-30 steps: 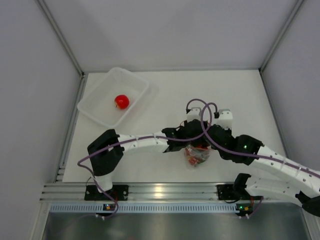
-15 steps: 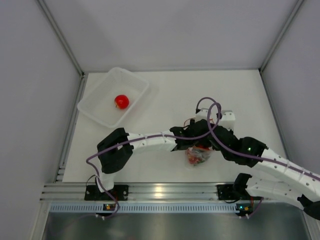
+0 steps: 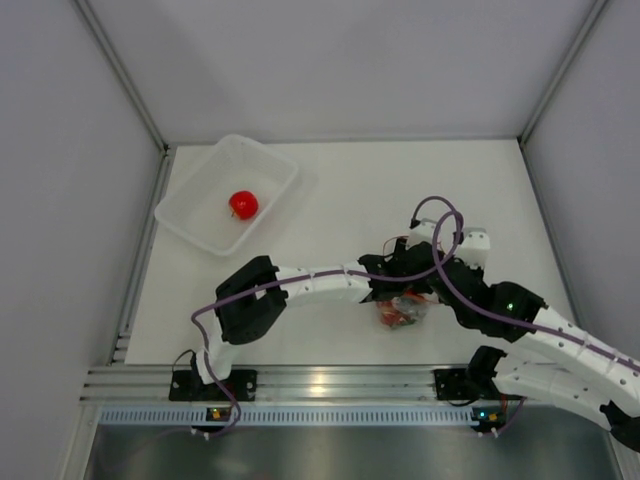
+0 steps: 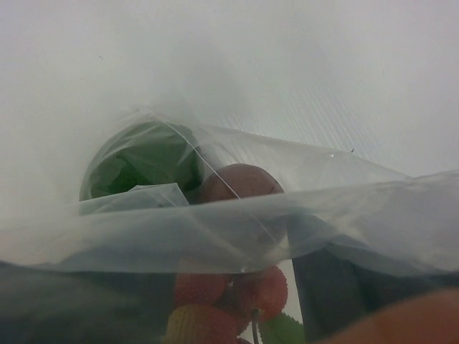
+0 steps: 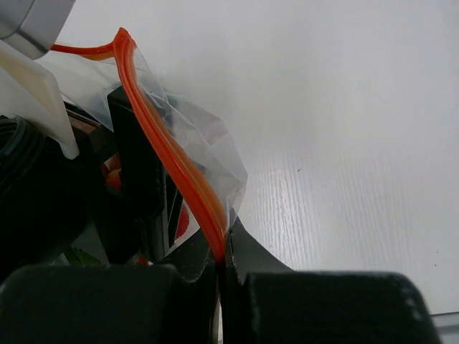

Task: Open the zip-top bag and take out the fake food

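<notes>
Right pincer nips zip-top bag edge; fake food inside.

You have nothing to read here; no lettering, label, brand, number or sign is legible in the top view or in either wrist view.
</notes>
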`<state>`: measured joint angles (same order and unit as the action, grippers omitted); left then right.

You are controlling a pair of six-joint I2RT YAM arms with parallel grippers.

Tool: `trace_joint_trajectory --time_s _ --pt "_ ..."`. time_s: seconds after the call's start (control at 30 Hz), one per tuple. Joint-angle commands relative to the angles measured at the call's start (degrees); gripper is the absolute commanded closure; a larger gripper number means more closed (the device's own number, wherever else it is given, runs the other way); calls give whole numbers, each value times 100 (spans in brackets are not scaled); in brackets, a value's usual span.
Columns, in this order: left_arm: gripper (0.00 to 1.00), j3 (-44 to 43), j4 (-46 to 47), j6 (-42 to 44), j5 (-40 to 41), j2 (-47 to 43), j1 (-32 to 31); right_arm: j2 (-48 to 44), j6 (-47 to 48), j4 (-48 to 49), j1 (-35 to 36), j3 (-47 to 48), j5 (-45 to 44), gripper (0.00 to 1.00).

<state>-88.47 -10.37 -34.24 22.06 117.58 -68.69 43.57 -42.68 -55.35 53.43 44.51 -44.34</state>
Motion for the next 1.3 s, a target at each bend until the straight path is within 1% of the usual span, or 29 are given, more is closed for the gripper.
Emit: trace_joint_trajectory --time_s 0.0,0.1,0.13,0.23,0.43,0.7,0.77,0.8,0.87,0.9,1.0,1.03,1.07,1.1,1.13,1.23,1.27 --pt "36 -153 -712 330 395 494 -180 -24 181 491 124 110 162 100" --pt "34 -206 -870 383 553 582 -180 -7 163 490 133 84 171 100" --pt "30 -232 -905 418 553 608 -180 2 154 508 133 75 188 100" --pt "25 -303 -1011 488 413 749 -171 -7 145 517 115 32 189 100" --pt "27 -627 -1002 409 -220 1091 -163 -103 75 482 62 -39 110 100" --pt "28 -813 -1178 348 26 1311 -189 -191 110 429 45 -22 145 100" --pt "39 -769 -1178 313 70 1268 -180 -174 128 455 45 -21 145 100" --pt "47 -743 -1178 304 87 1250 -163 -165 128 464 45 -13 162 100" --pt "56 -733 -1178 260 149 1189 -154 -138 154 525 45 -39 180 100" --pt "67 -725 -1178 234 158 1171 -154 -121 154 543 45 -48 215 100" --pt "81 -716 -1151 119 140 1030 -154 -94 198 631 45 -57 267 100" --pt "87 -716 -1134 50 105 961 -154 -121 207 666 45 -48 276 100" --pt "90 -681 -1038 40 9 925 -154 -138 242 701 45 -39 285 100" --pt "96 -646 -976 40 -44 881 -154 -165 260 797 45 -30 294 100" --pt "100 -532 -906 -3 -79 759 -163 -191 312 850 45 13 303 100" --pt "100 -190 -353 -4 -413 373 -163 -191 391 1070 45 136 294 100" --pt "100 81 -195 14 -527 267 -163 -174 452 1131 45 180 294 100"
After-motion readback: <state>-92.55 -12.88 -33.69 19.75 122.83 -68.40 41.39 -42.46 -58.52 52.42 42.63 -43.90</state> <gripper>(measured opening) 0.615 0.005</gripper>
